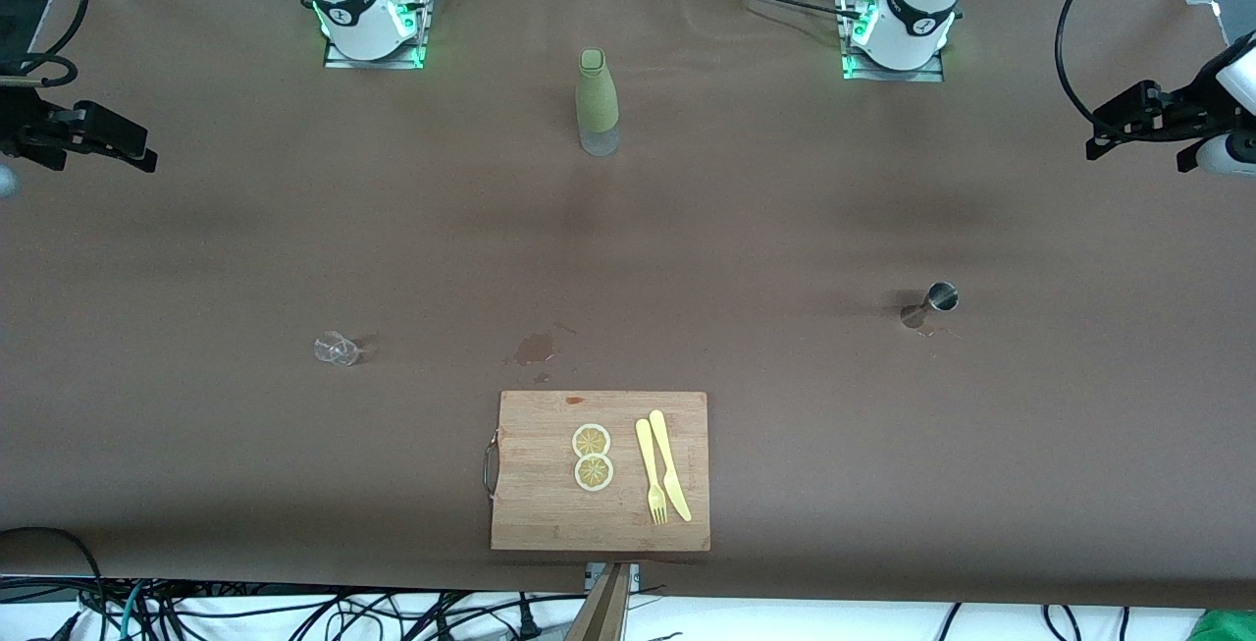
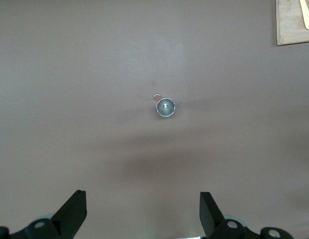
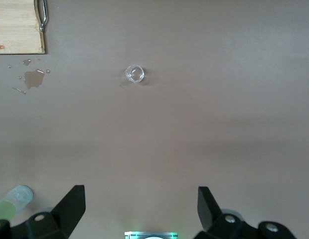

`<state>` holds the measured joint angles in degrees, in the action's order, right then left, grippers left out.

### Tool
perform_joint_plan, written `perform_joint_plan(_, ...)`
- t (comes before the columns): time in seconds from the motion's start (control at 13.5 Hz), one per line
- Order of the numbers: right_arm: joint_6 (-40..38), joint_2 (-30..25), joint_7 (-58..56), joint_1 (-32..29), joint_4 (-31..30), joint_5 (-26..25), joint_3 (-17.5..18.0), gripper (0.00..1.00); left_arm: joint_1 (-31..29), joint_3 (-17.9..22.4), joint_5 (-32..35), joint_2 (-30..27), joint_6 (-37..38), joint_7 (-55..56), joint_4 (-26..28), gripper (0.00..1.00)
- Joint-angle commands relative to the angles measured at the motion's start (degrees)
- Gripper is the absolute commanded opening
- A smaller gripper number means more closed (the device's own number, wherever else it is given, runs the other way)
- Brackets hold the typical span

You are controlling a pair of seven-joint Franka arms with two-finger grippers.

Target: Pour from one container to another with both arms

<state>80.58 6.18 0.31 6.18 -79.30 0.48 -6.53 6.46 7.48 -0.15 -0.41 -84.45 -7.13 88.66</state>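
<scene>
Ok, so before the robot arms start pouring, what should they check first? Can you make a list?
1. Left gripper open and holding nothing: ok.
2. Right gripper open and holding nothing: ok.
3. Small steel measuring cup upright, nothing crowding it: ok.
4. Small clear glass upright: cannot tell.
5. Green bottle with clear base standing between the arm bases: ok.
6. Brown table cover dry: not ok, a wet puddle lies beside the wooden cutting board.

I can't read any words or numbers here. Each white robot base (image 1: 368, 8) has a small white round mark with a dark logo on its black band.
</scene>
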Motion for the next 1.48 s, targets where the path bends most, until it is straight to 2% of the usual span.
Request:
perform_joint_plan(0.0, 0.5, -2.4, 1.3, -0.4, -2.2, -0.7, 0.5, 1.0, -0.2, 0.0, -0.7, -0.6, 0.0, 0.6, 0.0, 1.0)
perform_joint_plan(1.41, 0.7, -0.6, 0.7, -0.6, -1.6, -0.6, -0.8, 1.0, -0.2, 0.0, -0.9, -0.6, 0.2, 0.2, -0.2, 1.0)
